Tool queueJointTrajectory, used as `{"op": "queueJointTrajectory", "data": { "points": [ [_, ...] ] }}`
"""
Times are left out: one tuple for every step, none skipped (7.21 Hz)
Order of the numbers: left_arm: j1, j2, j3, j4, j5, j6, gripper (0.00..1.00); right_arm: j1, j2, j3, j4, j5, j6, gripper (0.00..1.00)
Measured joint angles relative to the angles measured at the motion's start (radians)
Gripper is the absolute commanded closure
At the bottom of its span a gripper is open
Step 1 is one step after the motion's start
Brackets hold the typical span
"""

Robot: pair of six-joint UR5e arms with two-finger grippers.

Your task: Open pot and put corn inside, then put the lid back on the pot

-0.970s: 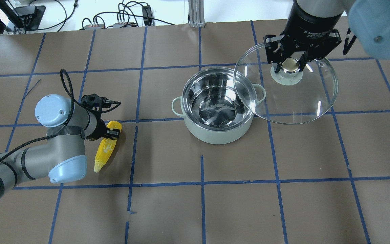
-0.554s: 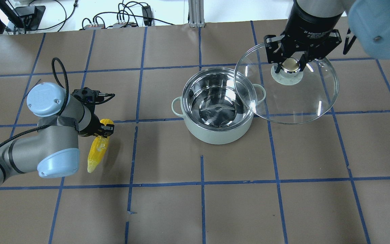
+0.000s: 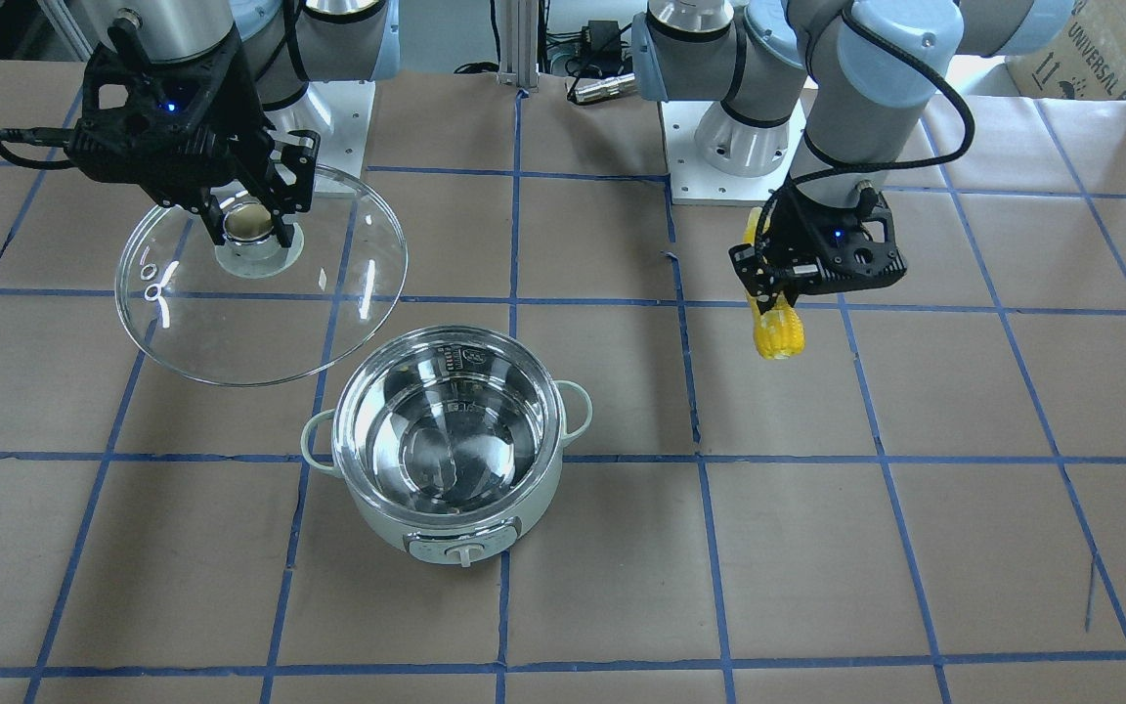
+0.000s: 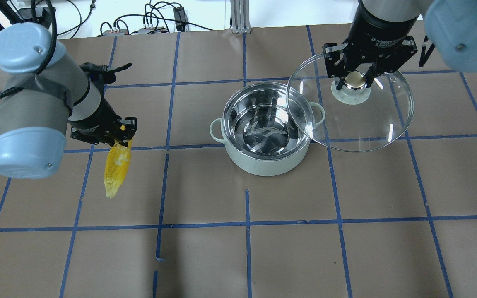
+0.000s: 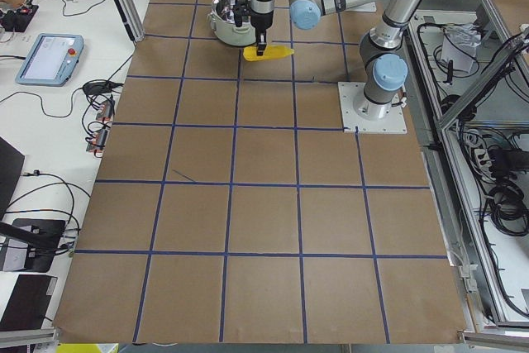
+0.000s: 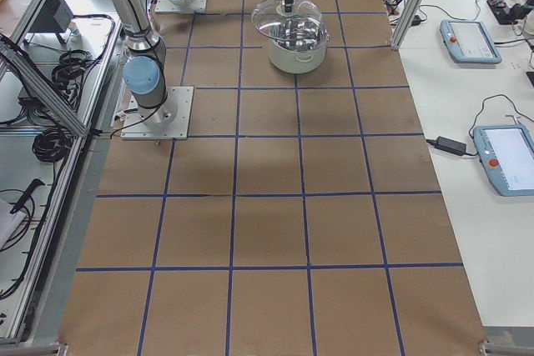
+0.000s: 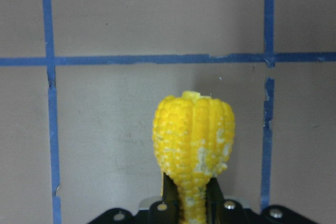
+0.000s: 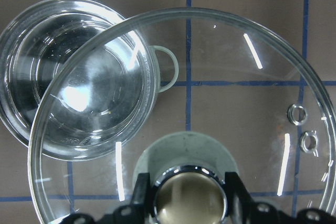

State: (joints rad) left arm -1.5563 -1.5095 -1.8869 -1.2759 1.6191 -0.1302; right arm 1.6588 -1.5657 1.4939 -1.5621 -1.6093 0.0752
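The pale mint pot [image 4: 267,161] stands open near the table's middle, its steel inside bare; it also shows in the front view [image 3: 454,528]. My right gripper [image 4: 355,80] is shut on the knob of the glass lid [image 4: 358,124] and holds it in the air beside the pot, overlapping its rim; the lid also shows in the front view [image 3: 260,323] and the right wrist view [image 8: 236,77]. My left gripper [image 4: 120,134] is shut on the yellow corn [image 4: 114,169], lifted off the table far left of the pot. The corn also shows in the front view [image 3: 778,332] and the left wrist view [image 7: 194,140].
The table is brown paper with a blue tape grid [image 4: 246,223]. Cables and boxes [image 4: 147,25] lie along the far edge. The arm bases [image 3: 729,147] stand at the robot's side.
My left arm has risen and swung, lifting the corn off the table. The right gripper and lid have stayed still.
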Motion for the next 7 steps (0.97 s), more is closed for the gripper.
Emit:
{"op": "queueJointTrajectory", "data": {
  "points": [
    [-0.065,-0.021,0.058,-0.040,-0.001,-0.103,0.99,0.000,0.001,0.000,-0.001,0.000,0.000,0.62],
    [-0.130,-0.056,0.105,-0.057,-0.001,-0.199,0.99,0.000,0.001,0.000,-0.001,0.000,0.000,0.62],
    [-0.192,-0.101,0.152,-0.061,-0.002,-0.281,0.99,0.000,0.001,0.000,-0.001,0.000,0.000,0.64],
    [-0.248,-0.153,0.207,-0.059,-0.006,-0.360,0.99,-0.001,0.001,-0.001,-0.001,0.000,0.000,0.65],
    [-0.293,-0.211,0.266,-0.056,-0.013,-0.434,0.99,-0.001,0.001,-0.001,0.000,0.000,0.000,0.65],
    [-0.331,-0.268,0.325,-0.053,-0.028,-0.501,0.99,-0.001,0.000,-0.001,0.000,0.000,0.000,0.65],
    [-0.363,-0.324,0.388,-0.050,-0.053,-0.553,0.99,-0.002,-0.002,0.001,0.001,-0.001,-0.001,0.65]
  ]
}}
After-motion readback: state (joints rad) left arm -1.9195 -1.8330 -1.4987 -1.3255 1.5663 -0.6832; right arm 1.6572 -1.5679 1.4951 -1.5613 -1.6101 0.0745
